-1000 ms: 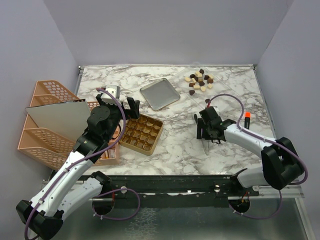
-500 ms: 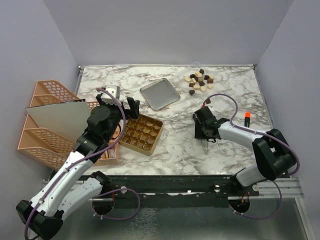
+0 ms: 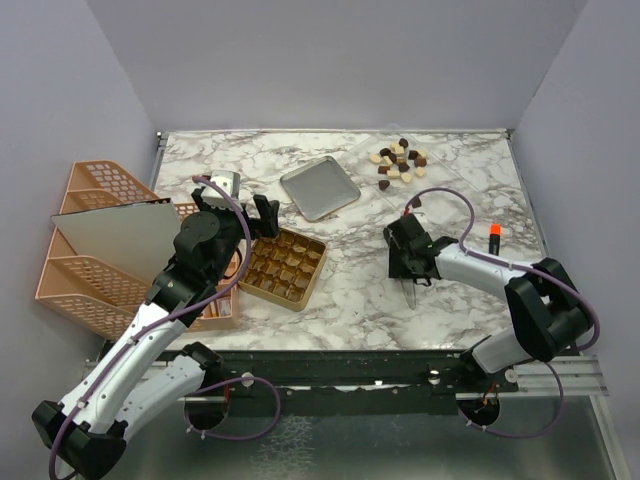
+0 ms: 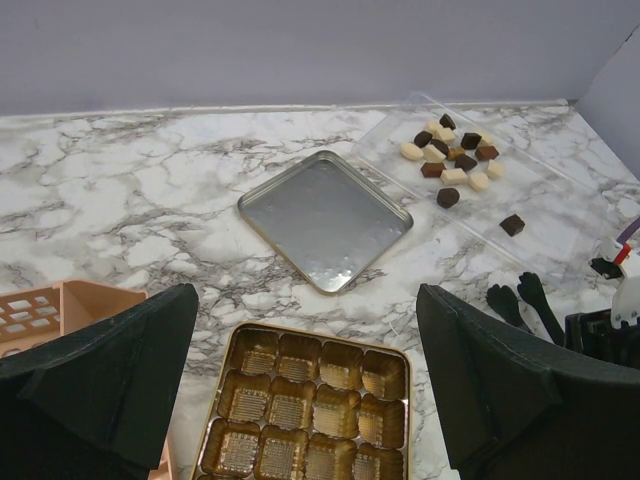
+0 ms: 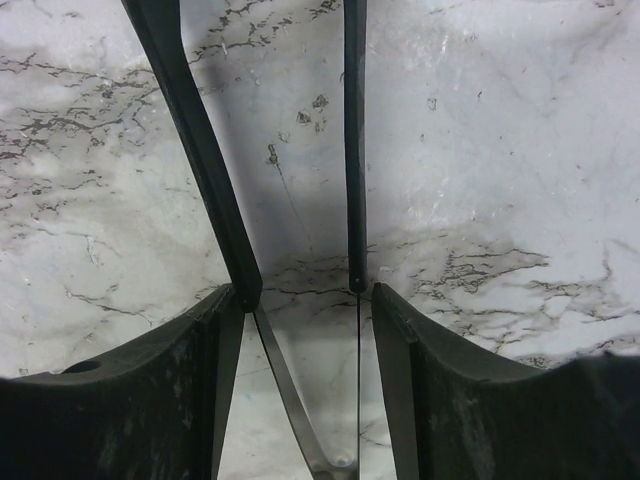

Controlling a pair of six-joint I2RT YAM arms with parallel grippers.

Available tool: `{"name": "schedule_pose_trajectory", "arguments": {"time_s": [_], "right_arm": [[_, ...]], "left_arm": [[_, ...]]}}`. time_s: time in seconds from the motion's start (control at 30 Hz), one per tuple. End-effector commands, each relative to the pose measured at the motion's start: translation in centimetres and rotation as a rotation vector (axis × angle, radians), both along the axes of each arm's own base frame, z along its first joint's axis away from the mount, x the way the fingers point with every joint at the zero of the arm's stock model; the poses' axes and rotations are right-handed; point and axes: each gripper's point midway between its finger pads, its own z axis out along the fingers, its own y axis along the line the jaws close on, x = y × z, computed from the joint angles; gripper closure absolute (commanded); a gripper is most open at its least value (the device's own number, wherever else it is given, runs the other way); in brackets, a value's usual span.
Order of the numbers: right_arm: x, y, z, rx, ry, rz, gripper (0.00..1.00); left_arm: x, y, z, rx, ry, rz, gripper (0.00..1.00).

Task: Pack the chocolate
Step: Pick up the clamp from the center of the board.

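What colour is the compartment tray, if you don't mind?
The tray is golden brown; left wrist view.
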Motion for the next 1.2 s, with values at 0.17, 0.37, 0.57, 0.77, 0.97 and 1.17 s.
{"name": "schedule_pose_trajectory", "arguments": {"time_s": [0.17, 0.37, 0.57, 0.77, 0.97, 1.17], "right_arm": [[-2.3, -0.8, -0.9, -0.037, 0.068, 0.001, 0.48], [-1.9, -0.8, -0.4, -0.042, 0.038, -0.002, 0.56], [-1.2, -0.4, 2.5, -0.028, -0.004, 0.013, 0.66], [-0.7, 1.5, 6.1, 0.062, -0.061, 0.092, 0.69], [-1.4, 6.4, 10.0, 0.285, -0.077, 0.303, 0.69], [-1.8, 9.9, 13.9, 0.469, -0.147, 0.431, 0.68]], "left_arm": [[-0.2, 0.2, 0.0, -0.004, -0.006, 0.001, 0.01], [-0.2, 0.2, -0.1, -0.008, -0.003, 0.005, 0.01], [-0.1, -0.2, -0.3, -0.02, 0.012, -0.004, 0.01], [0.2, -0.1, -0.7, -0.03, 0.038, 0.013, 0.01], [0.6, -0.7, -1.7, -0.094, 0.104, 0.03, 0.01], [0.7, -5.3, -1.8, -0.237, 0.197, -0.141, 0.01]]}}
